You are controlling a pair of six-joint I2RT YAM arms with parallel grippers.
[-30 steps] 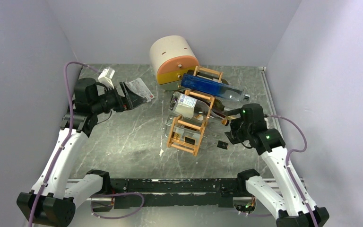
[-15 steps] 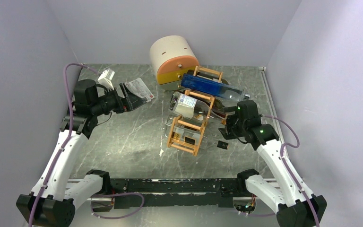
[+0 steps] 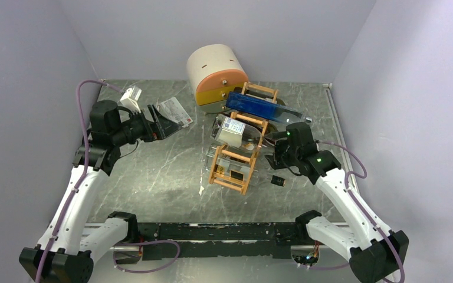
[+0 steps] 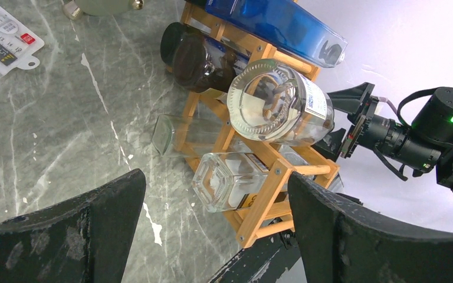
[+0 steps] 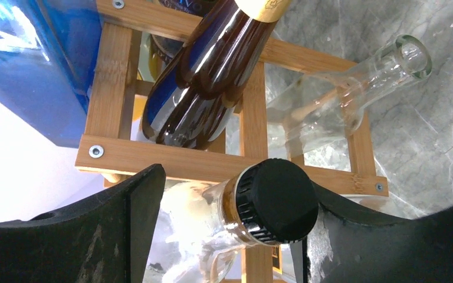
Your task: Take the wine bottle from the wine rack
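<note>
The light wooden wine rack point(image 3: 234, 160) lies tilted at mid table, with several bottles in it. A dark brown wine bottle point(image 5: 211, 71) rests in a middle tier, its base facing left point(image 4: 190, 56). A blue bottle point(image 3: 263, 108) lies on top. A round clear bottle point(image 4: 278, 103) has its black cap point(image 5: 278, 200) between the fingers of my right gripper point(image 5: 236, 184). That gripper is open, with the right finger at the cap and a gap on the left. It sits at the rack's right side point(image 3: 275, 154). My left gripper point(image 3: 164, 122) is open and empty, left of the rack.
A round cream-and-orange drawer box point(image 3: 217, 76) stands behind the rack. A white card point(image 3: 174, 110) lies at the back left. A small black object point(image 3: 278, 181) lies right of the rack. A square clear bottle point(image 4: 227, 180) fills a low tier.
My right arm has moved left and forward to the rack's right side, bringing its fingers around the black cap. The left arm has barely shifted.
</note>
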